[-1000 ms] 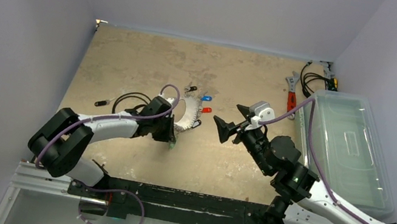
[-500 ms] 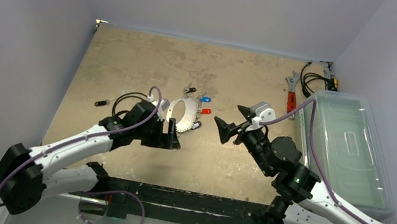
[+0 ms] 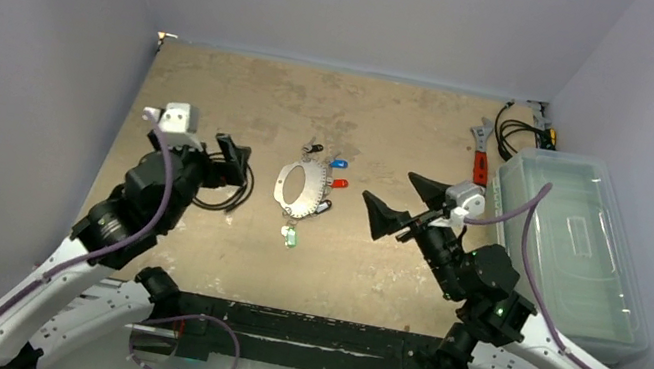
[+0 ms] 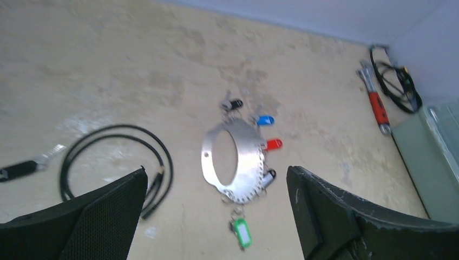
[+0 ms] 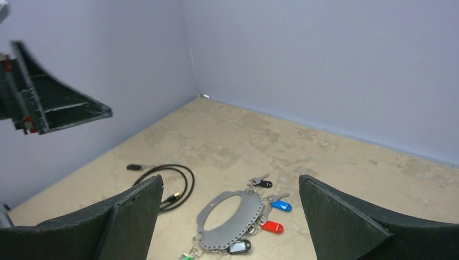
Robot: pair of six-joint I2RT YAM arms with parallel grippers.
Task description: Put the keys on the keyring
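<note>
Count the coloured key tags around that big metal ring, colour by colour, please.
Green tag: 1
Red tag: 1
Blue tag: 1
Black or dark grey tags: 2
Total: 5

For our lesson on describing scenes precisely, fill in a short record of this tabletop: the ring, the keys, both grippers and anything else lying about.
keyring: lying flat mid-table
keys: blue, red, two dark and one green-tagged, all at the ring's rim; the links are too small to confirm
left gripper: open, empty, left of the ring
right gripper: open, empty, right of the ring
other items: black cable loop left of the ring; red-handled wrench and clear lidded bin at the right edge
</note>
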